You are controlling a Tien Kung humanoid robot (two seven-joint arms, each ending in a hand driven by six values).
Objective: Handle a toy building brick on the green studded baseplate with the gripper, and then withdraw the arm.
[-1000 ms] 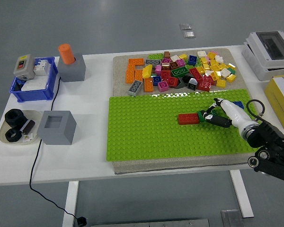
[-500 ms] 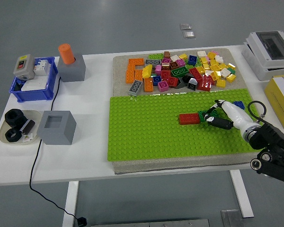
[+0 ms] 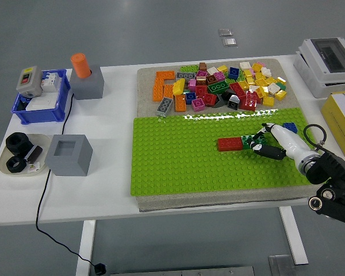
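Right arm has slid back toward the near-right corner since a second ago; the red brick has stayed put on the baseplate and now sits apart from the hand's grip.

Right hand: white-and-black fingers loosely spread, holding nothing. Fingertips sit over a small dark green brick, which butts against the red brick's right end. Can't tell if the fingertips still touch the green one.

Red brick is flat on the green baseplate, right of centre, long side running left-right. Small blue brick is on the baseplate's far-right corner, just beyond the hand.

Baseplate lies on a grey mat on the white bench. Loose brick pile is on the mat's far half: orange, red, yellow, pink, white, green mixed.

Left side of bench: grey block with orange cylinder at the far end, blue bin with switchgear left of it, hollow grey block nearer, tray with black parts at the left edge. Black cable runs off the near edge.

Far right: white box with a clear lid and a yellow box nearer than it.
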